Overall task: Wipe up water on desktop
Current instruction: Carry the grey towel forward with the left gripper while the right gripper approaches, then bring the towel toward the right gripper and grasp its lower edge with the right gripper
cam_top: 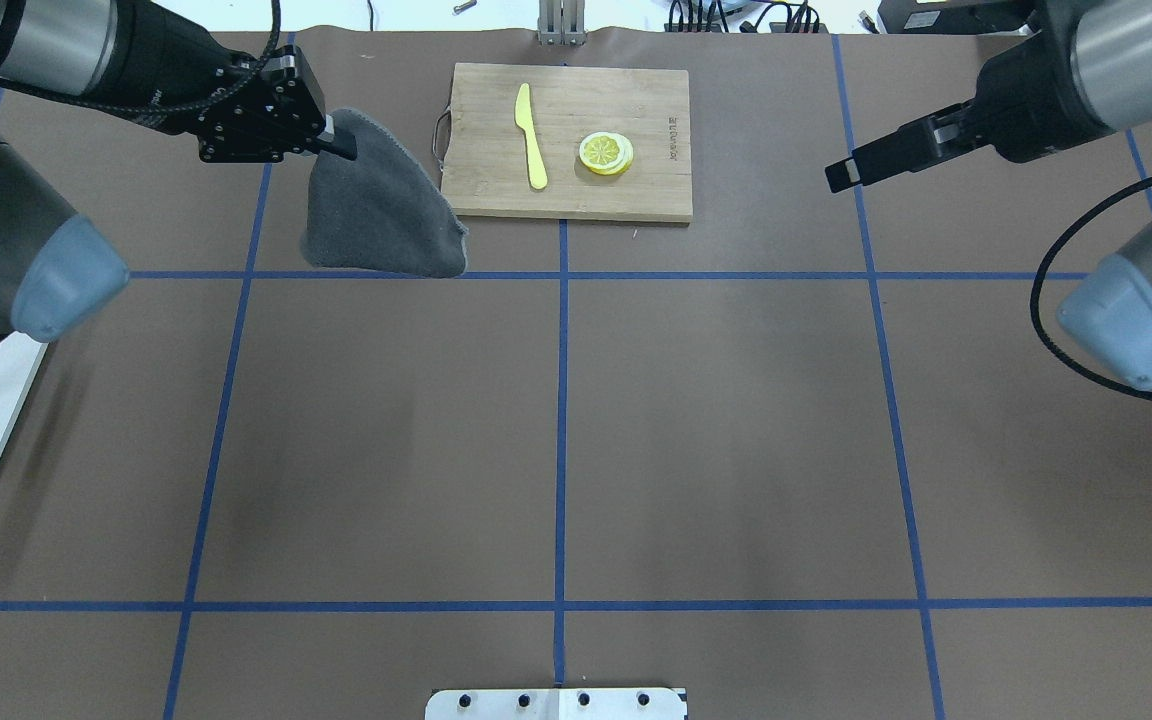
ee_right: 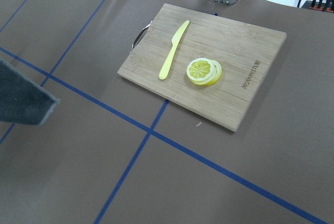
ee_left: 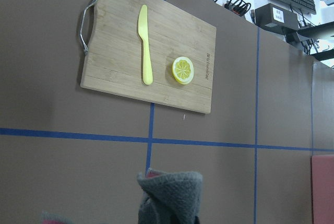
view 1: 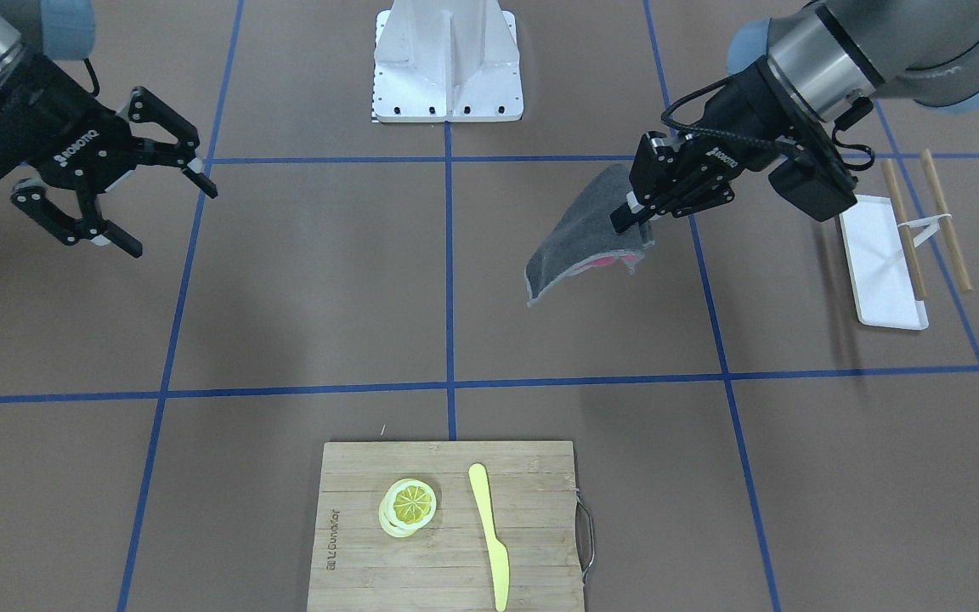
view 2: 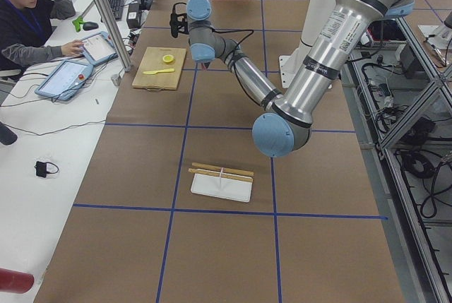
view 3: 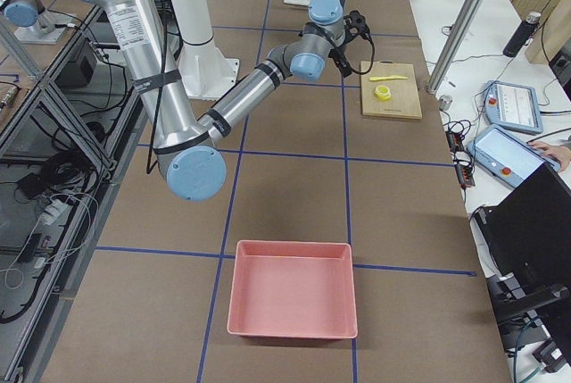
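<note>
Fingers (view 1: 623, 219) of the left gripper (cam_top: 341, 147) are pinching one edge of a grey cloth (cam_top: 376, 215), which is hanging in a fold with a pink underside showing. The right gripper (view 1: 168, 219) is hovering with its fingers spread wide and nothing between them. Nearest the robot, the desktop (cam_top: 736, 420) is looking dry and even. No puddle or shine is showing on the near or middle squares, only faint shadows, so I cannot tell where the water is lying or whether any is remaining. On the near left a white tray (view 1: 876, 280) is sitting with two thin sticks (view 1: 904, 229) lying along it. Farther out on the left, the cloth is hanging above the brown surface and seems to be clear of it, so wiping is probably not happening right now. At the far edge, just right of the cloth, a cutting board (cam_top: 656, 190) is holding a yellow knife (cam_top: 532, 125) and lemon slices (cam_top: 606, 153). Judging by this, the cloth is in hand, and the wiping stroke itself is looking like the part yet to be done
</note>
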`<move>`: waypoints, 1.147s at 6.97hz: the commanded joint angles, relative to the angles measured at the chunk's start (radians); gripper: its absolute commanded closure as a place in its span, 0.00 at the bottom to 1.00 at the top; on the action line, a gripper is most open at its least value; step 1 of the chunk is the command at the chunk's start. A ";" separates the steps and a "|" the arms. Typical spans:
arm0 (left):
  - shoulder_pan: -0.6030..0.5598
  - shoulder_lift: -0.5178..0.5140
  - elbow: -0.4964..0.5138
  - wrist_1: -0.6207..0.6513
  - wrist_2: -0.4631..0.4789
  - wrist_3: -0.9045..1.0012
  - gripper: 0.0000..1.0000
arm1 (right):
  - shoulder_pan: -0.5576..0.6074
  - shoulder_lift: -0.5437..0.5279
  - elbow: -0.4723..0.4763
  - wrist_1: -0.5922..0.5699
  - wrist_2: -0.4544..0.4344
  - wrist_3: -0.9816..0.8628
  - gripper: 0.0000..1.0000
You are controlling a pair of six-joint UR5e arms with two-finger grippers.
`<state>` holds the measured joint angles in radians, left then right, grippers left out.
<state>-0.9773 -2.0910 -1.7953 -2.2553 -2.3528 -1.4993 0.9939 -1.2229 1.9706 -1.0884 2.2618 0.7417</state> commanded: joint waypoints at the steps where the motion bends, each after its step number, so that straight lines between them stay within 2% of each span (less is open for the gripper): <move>1: 0.038 -0.018 0.001 -0.071 0.026 -0.073 1.00 | -0.144 0.035 0.002 0.129 -0.198 0.123 0.00; 2: 0.048 -0.018 -0.001 -0.105 0.026 -0.079 1.00 | -0.205 0.064 0.005 0.131 -0.285 0.145 0.01; 5: 0.063 -0.023 0.002 -0.158 0.030 -0.099 1.00 | -0.311 0.095 0.004 0.195 -0.440 0.180 0.01; 6: 0.083 -0.023 -0.004 -0.171 0.064 -0.107 1.00 | -0.334 0.095 0.004 0.202 -0.483 0.183 0.01; 8: 0.104 -0.023 0.001 -0.295 0.073 -0.217 1.00 | -0.336 0.103 0.004 0.203 -0.487 0.186 0.02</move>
<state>-0.8872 -2.1138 -1.7957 -2.4828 -2.2867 -1.6506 0.6624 -1.1231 1.9744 -0.8883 1.7827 0.9261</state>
